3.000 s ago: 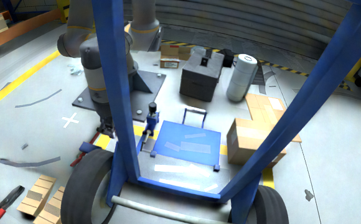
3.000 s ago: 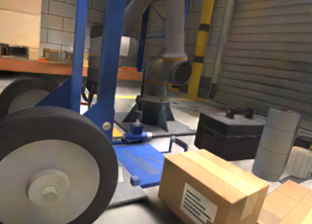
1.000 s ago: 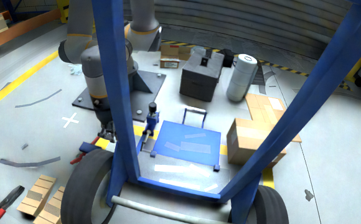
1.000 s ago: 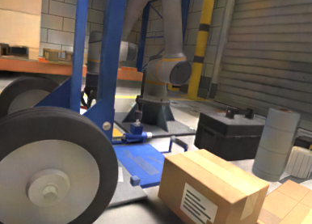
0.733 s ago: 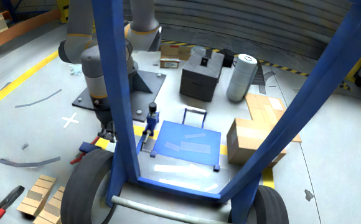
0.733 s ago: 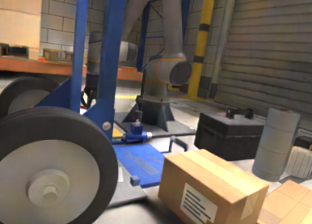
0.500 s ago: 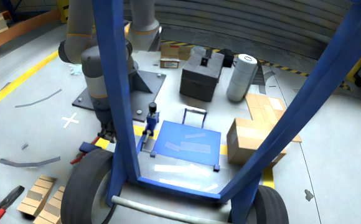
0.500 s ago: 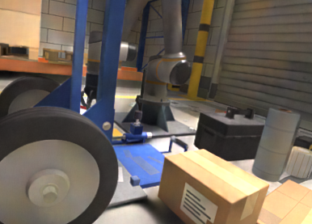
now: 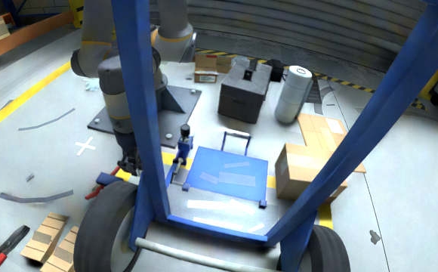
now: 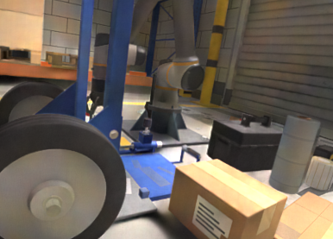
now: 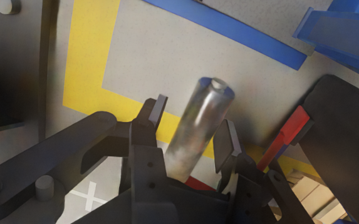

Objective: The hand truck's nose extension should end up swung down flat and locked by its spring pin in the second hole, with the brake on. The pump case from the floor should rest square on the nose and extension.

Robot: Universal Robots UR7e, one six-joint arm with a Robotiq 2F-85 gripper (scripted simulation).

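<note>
The blue hand truck stands on the floor with its nose extension swung down flat in front of the grey nose plate. A black-knobbed spring pin stands at the extension's left edge. My gripper is open, low by the left wheel, astride a metal cylinder with the red brake lever just to its left; it holds nothing. The dark pump case sits on the floor beyond the extension, beside a grey drum.
Behind the work a roller door closes the bay. A cardboard box lies right of the extension on flattened cartons. My base plate sits left of the pump case. Pliers and small cartons lie near the left wheel.
</note>
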